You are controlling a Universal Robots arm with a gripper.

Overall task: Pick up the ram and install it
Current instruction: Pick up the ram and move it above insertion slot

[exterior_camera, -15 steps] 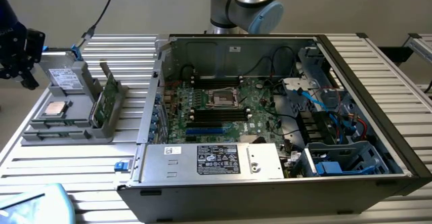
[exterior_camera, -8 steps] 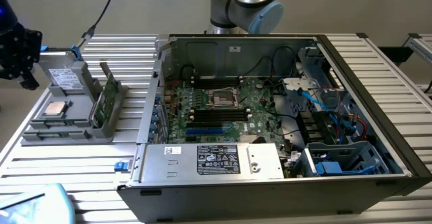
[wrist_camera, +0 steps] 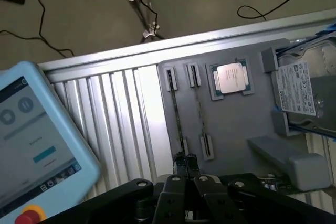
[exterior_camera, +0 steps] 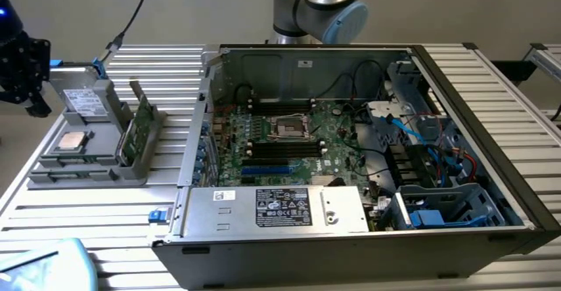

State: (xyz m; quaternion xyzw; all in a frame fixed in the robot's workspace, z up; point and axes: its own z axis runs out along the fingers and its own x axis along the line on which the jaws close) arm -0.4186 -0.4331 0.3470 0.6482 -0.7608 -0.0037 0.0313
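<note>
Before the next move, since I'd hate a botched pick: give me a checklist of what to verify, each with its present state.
1. Ram ready: ok, two ram sticks stand upright in the grey holder.
2. Jaws open for a pick: not ok, the gripper has its jaws shut, both sticks in the holder.
3. Jaws lined up on one stick: cannot tell.
4. Case open: ok, the motherboard lies exposed.
5. Memory slots free: ok, no stick stands in them.
6. Teach pendant clear of the holder: ok, it lies apart.
</note>
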